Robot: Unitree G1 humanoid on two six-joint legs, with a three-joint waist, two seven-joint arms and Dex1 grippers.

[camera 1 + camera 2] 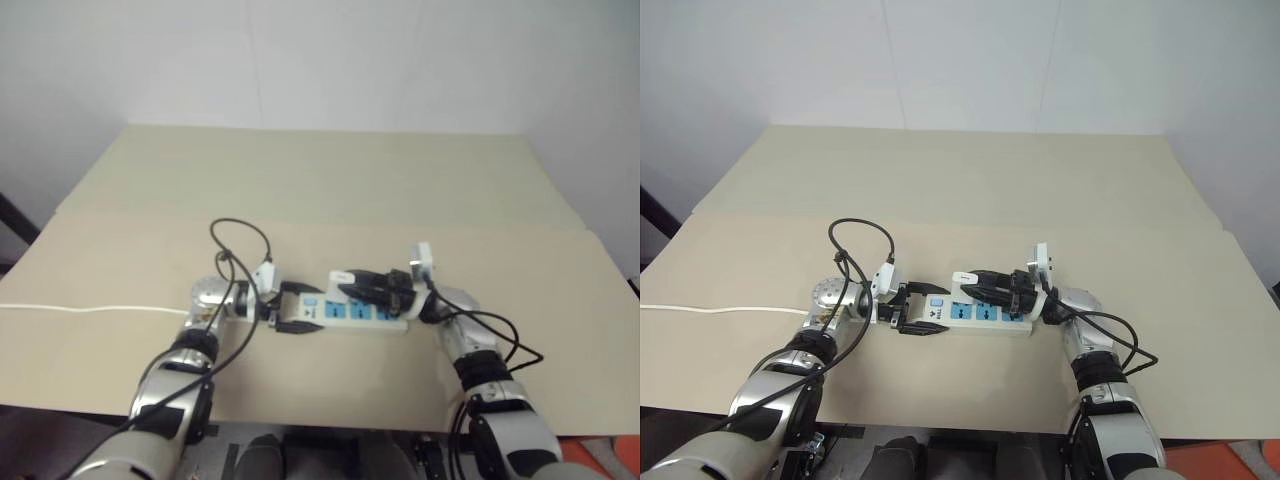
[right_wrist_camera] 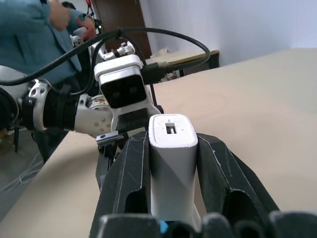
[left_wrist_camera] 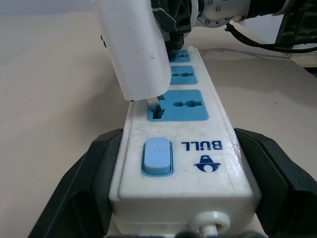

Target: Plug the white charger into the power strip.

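Lower centre of frame: left tool (image 3: pixel 163 208) is clamping the power strip (image 1: pixel 352 311) on the tabletop (image 1: pixel 330 190); right tool (image 2: pixel 171 163) is gripping the white charger (image 3: pixel 133 49), prongs entering the first socket, not yet seated.

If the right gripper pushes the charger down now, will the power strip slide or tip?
Probably neither. The power strip lies flat on the table, and the left gripper clamps its switch end from both sides. The charger is tilted with a prong at the first socket, so a skewed push might rock it slightly.
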